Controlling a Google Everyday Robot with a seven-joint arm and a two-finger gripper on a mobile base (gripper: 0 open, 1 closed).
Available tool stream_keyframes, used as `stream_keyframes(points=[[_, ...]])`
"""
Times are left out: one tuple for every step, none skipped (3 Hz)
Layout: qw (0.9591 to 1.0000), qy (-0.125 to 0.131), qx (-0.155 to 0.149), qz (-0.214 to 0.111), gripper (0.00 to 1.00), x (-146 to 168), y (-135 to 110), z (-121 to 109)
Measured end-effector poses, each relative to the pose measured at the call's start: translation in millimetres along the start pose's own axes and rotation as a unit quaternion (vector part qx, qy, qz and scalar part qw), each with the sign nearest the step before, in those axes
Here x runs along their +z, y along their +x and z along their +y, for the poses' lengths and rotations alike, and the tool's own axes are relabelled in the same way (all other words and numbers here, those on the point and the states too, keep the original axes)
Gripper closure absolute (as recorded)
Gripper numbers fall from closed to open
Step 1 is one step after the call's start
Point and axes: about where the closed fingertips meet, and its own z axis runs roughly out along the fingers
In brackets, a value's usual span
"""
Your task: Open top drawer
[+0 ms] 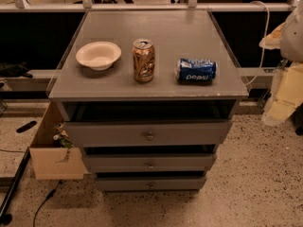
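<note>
The top drawer (147, 133) is the widest grey front of the cabinet, just under the tabletop, with a small round metal knob (150, 136) at its centre. A dark gap shows between its upper edge and the tabletop. Two narrower grey drawer fronts (149, 162) sit below it. My arm and gripper (280, 100) are a pale cream shape at the right edge of the camera view, to the right of the cabinet and apart from it, well away from the knob.
On the grey tabletop (151, 27) stand a white bowl (98, 55), an upright gold can (143, 60) and a blue Pepsi can (196, 70) lying on its side. A cardboard box (49, 162) stands at the cabinet's left. Cables (19, 183) lie on the speckled floor.
</note>
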Motion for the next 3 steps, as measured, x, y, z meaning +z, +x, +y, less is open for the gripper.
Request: stream_keyframes(points=[[1.0000,0.000,0.000,0.000,0.00,0,0,0],[0.9991,-0.002,0.019,-0.036,0.00,2,5,4],[0.9919,-0.014,0.068,-0.106,0.00,27,20,19]])
